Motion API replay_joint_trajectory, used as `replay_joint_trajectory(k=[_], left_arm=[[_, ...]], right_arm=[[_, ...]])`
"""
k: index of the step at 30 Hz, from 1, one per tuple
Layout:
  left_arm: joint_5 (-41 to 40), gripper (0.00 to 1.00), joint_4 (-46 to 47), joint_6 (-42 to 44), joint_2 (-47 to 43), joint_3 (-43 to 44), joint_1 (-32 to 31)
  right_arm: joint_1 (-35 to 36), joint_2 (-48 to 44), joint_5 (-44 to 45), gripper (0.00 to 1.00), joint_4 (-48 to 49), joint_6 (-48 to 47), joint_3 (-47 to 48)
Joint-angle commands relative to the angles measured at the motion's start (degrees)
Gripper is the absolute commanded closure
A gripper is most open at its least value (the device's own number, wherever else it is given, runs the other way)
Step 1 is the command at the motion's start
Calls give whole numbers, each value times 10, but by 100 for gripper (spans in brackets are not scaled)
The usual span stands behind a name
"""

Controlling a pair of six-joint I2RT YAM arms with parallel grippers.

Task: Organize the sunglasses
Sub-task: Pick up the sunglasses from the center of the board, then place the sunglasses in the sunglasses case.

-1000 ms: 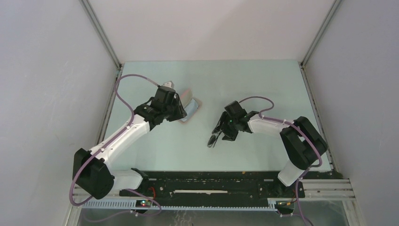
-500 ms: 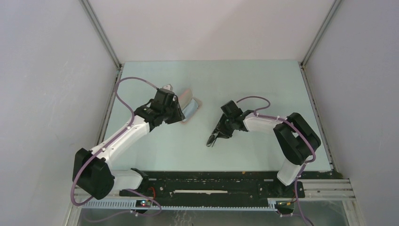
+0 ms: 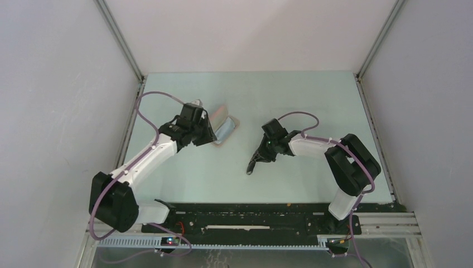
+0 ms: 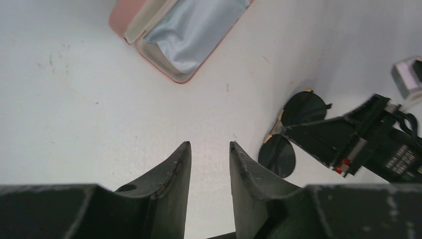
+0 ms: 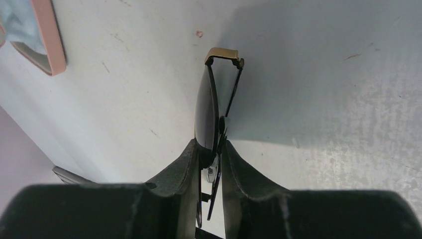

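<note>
Right gripper (image 5: 210, 147) pinches sunglasses (image 5: 205, 109) edge-on; lift level, carry toward open pink case (image 4: 128, 12). Left gripper (image 4: 209, 147) jaws apart, empty.

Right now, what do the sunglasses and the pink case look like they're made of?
The sunglasses: glossy dark lenses, thin frame with gold-coloured fittings, probably metal. The pink case: smooth matte shell, maybe plastic or faux leather; cream inner edge.
</note>
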Motion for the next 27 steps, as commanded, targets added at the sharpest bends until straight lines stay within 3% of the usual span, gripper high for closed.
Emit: replay_joint_trajectory(k=[1,11,20,27], left_arm=[[37,61,-2,29,33,49,43],[101,62,-10,35,109,149,159],[139,62,-24,31,185,226,196],[147,62,-35,33,192,234,202]], right_arm=[[0,-42,-7,76,15,-56,17],[-5,-27,-62,76,26,-76,90],[6,92,-87,76,50,-35,248],[15,188,-71,75,44,-2,366]])
